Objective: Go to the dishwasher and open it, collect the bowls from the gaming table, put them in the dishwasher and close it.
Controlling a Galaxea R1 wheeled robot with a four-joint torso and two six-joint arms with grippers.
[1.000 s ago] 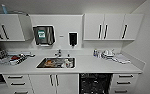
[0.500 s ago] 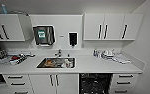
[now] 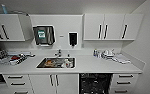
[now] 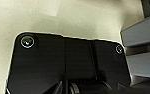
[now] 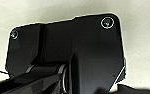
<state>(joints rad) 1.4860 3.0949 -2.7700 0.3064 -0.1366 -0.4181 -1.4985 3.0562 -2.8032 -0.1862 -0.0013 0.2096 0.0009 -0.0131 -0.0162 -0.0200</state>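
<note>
White kitchen cabinets fill the head view, with a long pale surface (image 3: pixel 96 65) running across them and a steel sink (image 3: pixel 56 62) sunk into its middle. Below and to the right of the sink, the dishwasher (image 3: pixel 95 83) shows as a dark open bay with racks faintly visible inside; its lower part is cut off by the frame edge, and its door cannot be made out. Above the sink hang a steel paper-towel dispenser (image 3: pixel 44 35) carrying a green label too blurred to read and a small black soap dispenser (image 3: pixel 73 38). Left of the sink sits a dish rack (image 3: pixel 1 57) with red items too small to identify; right of it, small bottles and folded cloths (image 3: pixel 121 58) lie blurred. Compared with half a second ago, the view is essentially unchanged. Both wrist views show the robot's dark plate over pale floor; whether either hand is apart or together cannot be told.
</note>
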